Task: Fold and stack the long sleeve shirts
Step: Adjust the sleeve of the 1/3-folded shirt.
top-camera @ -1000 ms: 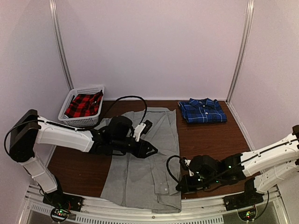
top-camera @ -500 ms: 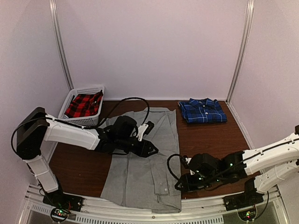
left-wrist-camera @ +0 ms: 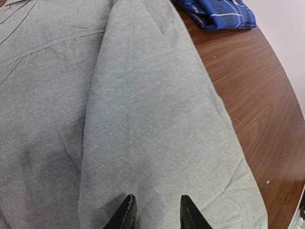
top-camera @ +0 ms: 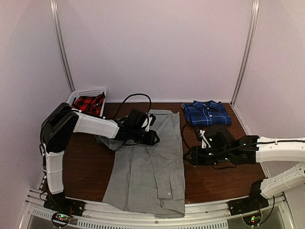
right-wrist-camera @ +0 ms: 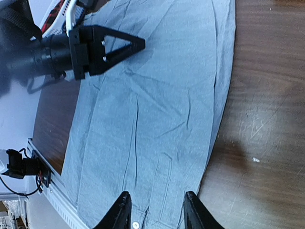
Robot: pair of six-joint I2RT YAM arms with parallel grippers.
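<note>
A: Where is the plain light grey fabric shirt (top-camera: 143, 176)?
B: Spread on the brown wooden table (top-camera: 81, 167), one side folded over. It is limp and light, best pinched at an edge. The folded dark blue plaid shirt (top-camera: 207, 113) lies far right.
A: Jaws?
B: Left gripper (left-wrist-camera: 155, 210) and right gripper (right-wrist-camera: 155, 210) are part-open and empty; the left perhaps grazes cloth. The white mesh basket (top-camera: 88, 91) obstructs nothing.

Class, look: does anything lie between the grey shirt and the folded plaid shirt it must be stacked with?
No object does: bare table separates the grey shirt from the plaid shirt. Only the right gripper hangs there, at the grey shirt's edge.
</note>
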